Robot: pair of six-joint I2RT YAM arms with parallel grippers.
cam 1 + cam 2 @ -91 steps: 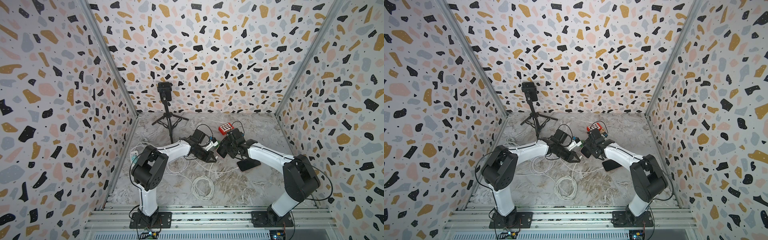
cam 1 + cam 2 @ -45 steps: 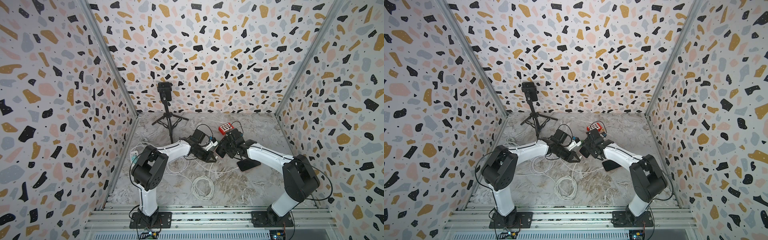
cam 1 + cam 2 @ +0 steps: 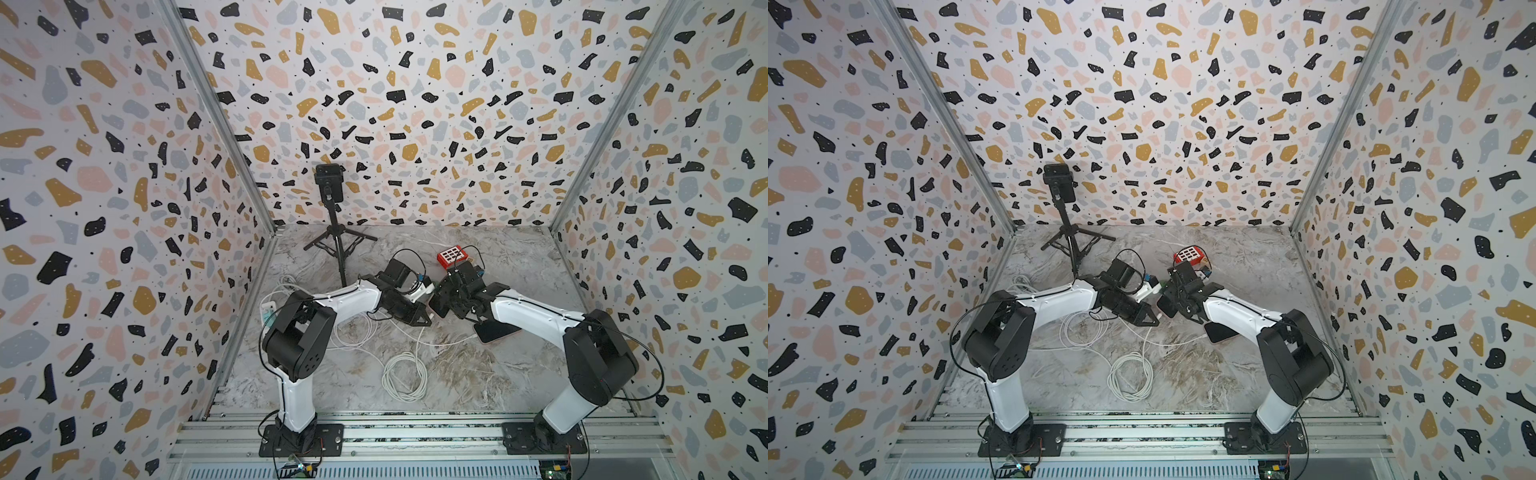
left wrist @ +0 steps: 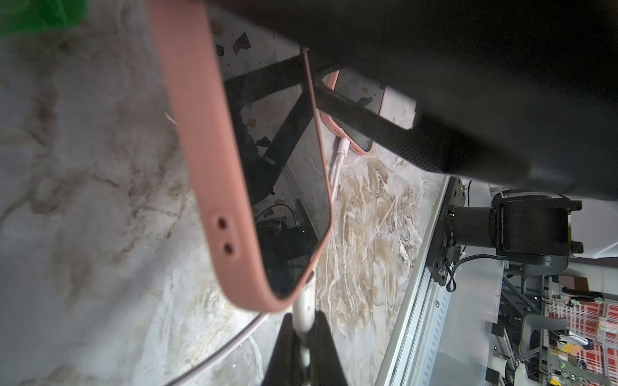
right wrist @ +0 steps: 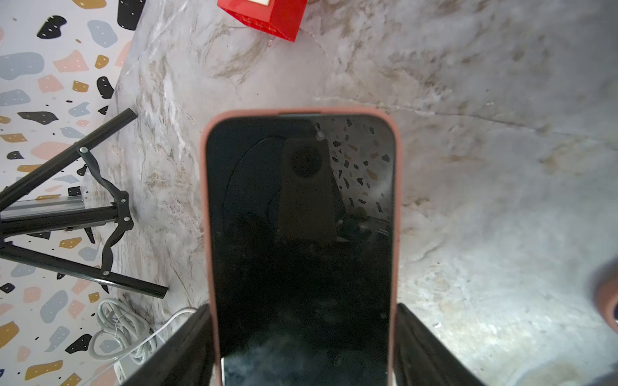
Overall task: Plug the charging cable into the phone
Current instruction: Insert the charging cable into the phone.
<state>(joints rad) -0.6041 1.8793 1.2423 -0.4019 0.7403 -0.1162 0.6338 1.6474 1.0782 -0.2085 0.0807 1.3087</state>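
My right gripper (image 5: 302, 317) is shut on the phone (image 5: 301, 217). The phone has a pink case and a dark screen, and it is held off the table by its long sides. In both top views it shows as a dark slab (image 3: 439, 304) (image 3: 1166, 308) between the two arms. My left gripper (image 4: 302, 322) is shut on the white plug of the charging cable (image 4: 303, 309). The plug's tip sits against the lower corner of the phone (image 4: 217, 160), on the screen side. The port itself is hidden. The cable trails off across the table (image 3: 419, 345).
A second pink-cased phone (image 3: 496, 332) (image 4: 356, 140) lies flat under the right arm with a white cable in it. A red box (image 3: 455, 256) and a camera tripod (image 3: 338, 249) stand behind. A white cable coil (image 3: 405, 376) lies in front, and a power strip (image 3: 268, 311) lies by the left wall.
The right gripper with the phone has edged slightly toward the left gripper. The left arm and its plug have stayed put.
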